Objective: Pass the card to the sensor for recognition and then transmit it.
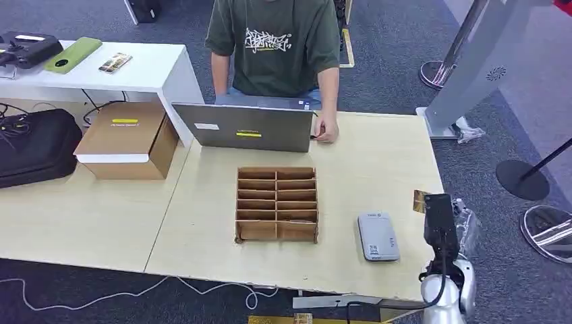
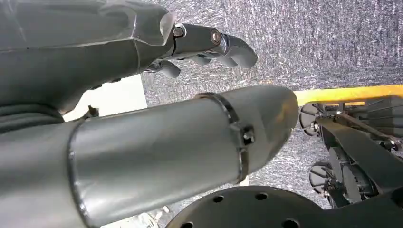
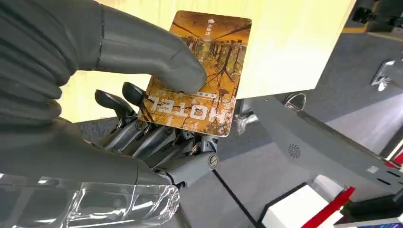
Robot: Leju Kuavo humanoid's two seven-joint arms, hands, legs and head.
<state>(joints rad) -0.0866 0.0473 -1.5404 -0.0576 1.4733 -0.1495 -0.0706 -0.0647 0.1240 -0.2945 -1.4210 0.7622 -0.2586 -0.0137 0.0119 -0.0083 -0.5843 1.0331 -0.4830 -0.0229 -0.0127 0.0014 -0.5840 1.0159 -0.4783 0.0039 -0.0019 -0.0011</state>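
Observation:
An orange-brown card (image 3: 202,71) printed with "MOTEL" is pinched between the thumb and the darker fingers (image 3: 142,130) of my right hand (image 3: 142,95). From the head view, that right hand (image 1: 442,219) hovers at the table's right edge, with the card (image 1: 420,201) sticking out on its left side. The sensor, a flat grey card reader (image 1: 378,236), lies on the table just to the left of the hand, apart from it. My left hand (image 2: 209,45) hangs over the carpet with its fingers loosely stretched and nothing in it.
A wooden slotted rack (image 1: 276,204) stands mid-table left of the reader. Behind it, a person (image 1: 273,47) sits at a grey laptop (image 1: 246,127). A cardboard box (image 1: 128,140) and a black bag (image 1: 34,145) sit at the left. Stanchion bases (image 1: 523,179) stand on the right.

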